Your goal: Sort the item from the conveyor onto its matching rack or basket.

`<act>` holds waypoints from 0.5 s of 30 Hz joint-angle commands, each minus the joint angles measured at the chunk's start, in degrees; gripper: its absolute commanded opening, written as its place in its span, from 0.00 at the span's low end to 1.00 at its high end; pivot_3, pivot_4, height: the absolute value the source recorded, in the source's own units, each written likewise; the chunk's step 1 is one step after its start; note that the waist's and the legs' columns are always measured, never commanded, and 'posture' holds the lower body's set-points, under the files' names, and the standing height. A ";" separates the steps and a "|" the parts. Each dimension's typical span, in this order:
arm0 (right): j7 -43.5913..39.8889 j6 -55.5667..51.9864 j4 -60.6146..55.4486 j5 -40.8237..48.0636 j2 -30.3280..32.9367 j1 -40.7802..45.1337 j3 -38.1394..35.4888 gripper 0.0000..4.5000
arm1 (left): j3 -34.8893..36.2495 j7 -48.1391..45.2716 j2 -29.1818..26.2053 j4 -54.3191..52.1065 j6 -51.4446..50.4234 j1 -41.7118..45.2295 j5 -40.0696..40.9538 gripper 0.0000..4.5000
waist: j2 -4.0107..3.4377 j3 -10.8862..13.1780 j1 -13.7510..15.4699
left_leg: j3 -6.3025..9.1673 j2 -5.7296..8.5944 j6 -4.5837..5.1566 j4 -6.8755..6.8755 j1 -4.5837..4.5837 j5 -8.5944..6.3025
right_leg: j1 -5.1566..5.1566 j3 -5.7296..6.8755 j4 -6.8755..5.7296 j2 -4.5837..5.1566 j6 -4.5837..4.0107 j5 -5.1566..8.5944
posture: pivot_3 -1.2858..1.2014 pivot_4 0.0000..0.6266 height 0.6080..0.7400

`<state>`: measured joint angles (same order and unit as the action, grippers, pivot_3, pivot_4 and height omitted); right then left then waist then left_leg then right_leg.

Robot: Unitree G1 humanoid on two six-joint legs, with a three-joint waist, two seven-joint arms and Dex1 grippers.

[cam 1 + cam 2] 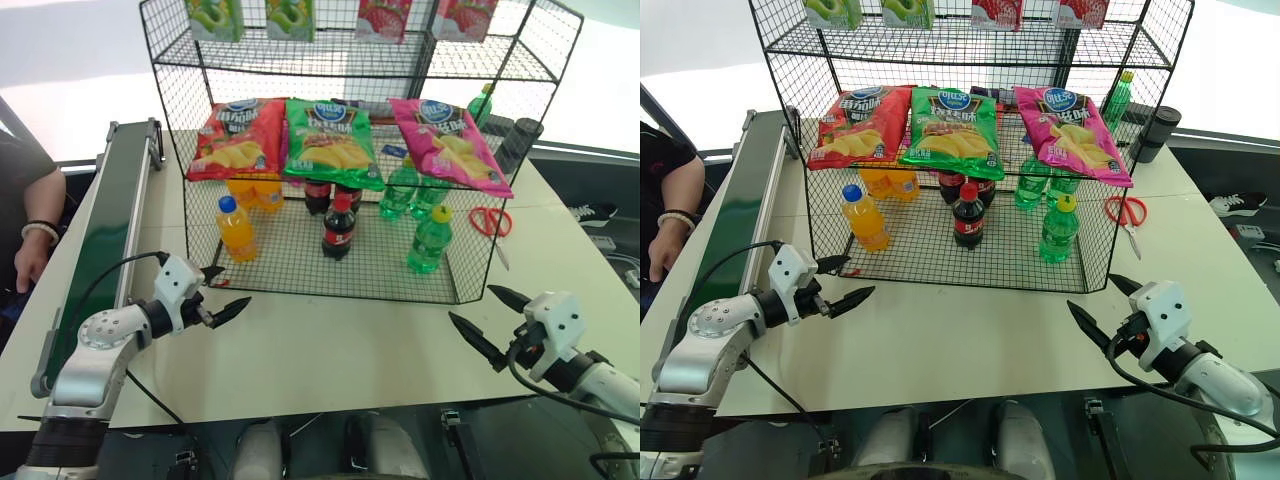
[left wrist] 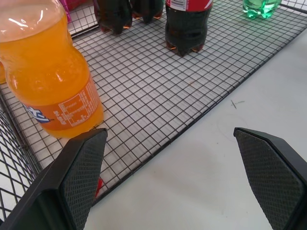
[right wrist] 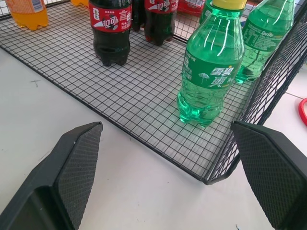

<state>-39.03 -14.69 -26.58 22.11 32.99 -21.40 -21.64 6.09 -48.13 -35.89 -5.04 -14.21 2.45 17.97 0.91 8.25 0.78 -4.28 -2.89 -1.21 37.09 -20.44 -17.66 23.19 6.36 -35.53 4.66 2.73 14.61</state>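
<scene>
**Green bottle standing on the rack floor, both grippers empty in front of it**

Nearest the robot, the left gripper [image 1: 213, 293] and the right gripper [image 1: 491, 321] hang above the pale table [image 1: 340, 345], each with its two black fingers spread wide apart and nothing between them. The left one points in toward the rack's front left corner; the right one points in toward the front right corner.

Just beyond the grippers stands the black wire rack [image 1: 300, 275], its mesh floor resting on the table. On that floor, at the front right, the green bottle [image 1: 429, 241] with the yellow cap stands upright, inside the rack's corner and apart from the right gripper, which sits in front of it and a little to its right. In the right wrist view the same bottle [image 3: 209, 72] stands between the two spread fingers, further off, untouched.

At the front middle of the floor is a cola bottle [image 1: 338, 227] with a red cap, and at the front left an orange bottle [image 1: 236, 229] with a blue cap, close ahead of the left gripper.

Behind these stand more bottles of each kind. Above them a red chip bag [image 1: 238, 138], a green chip bag [image 1: 330, 141] and a pink chip bag [image 1: 450, 142] lie on a tier.

Along the table's left edge runs the conveyor [image 1: 105, 235], its dark green belt bare, with a person's hand [image 1: 30, 257] beside it. Red scissors [image 1: 491, 221] lie on the table right of the rack.
</scene>
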 commanded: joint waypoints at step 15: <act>-0.91 1.58 0.53 -1.55 0.73 2.32 0.32 0.99 | 0.22 1.21 0.80 0.08 2.27 0.81 -0.67 1.00 | -0.87 0.44 -1.06 | 3.44 1.47 0.02 0.00 -0.27 0.06 | -2.20 3.11 0.35 1.45 0.99 0.60 | 0.52 0.24 1.00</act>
<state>-40.15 -13.27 -25.01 20.02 33.19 -19.28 -20.76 5.56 -47.15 -34.81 -4.50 -12.89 2.96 17.35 0.05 8.70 -0.28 -0.77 -1.41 -1.20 37.27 -20.42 -17.55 21.17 9.55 -35.31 6.04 3.89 15.33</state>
